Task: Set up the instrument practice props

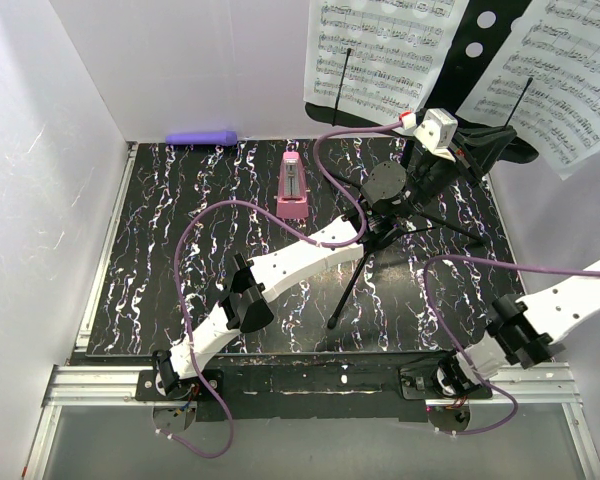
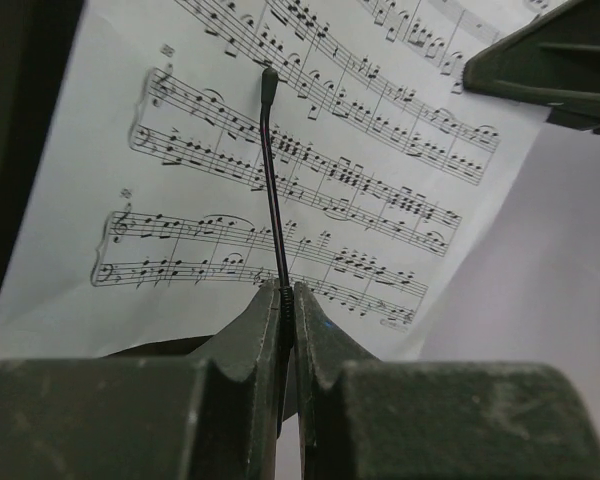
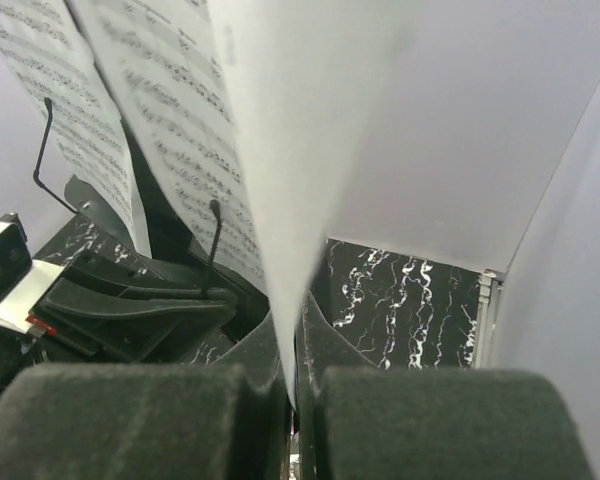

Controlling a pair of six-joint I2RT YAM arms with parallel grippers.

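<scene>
White-walled booth, black marbled table (image 1: 180, 250): the music stand (image 1: 462, 72) is upright at the far right with a left page (image 1: 380, 50) and a right page (image 1: 570, 70) on it, and the pink metronome (image 1: 292, 185) stands mid-table. The left gripper (image 2: 287, 300) has its jaws closed on the thin wire clip (image 2: 272, 170) lying over the right page; the right gripper (image 3: 292, 340) has its jaws pinched on that page's edge. Best course, I judge: hold the clip off lightly, square the page on the stand, then ease the clip down without rocking the stand.

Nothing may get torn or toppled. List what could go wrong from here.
1. The right hand pinches one sheet by its edge; a tug might tear it or drag it off the stand.
2. The left hand clamps the thin retaining wire; pushing could bend it or tip the stand.
3. The metronome stands near the left arm; a sweep may topple it.
</scene>
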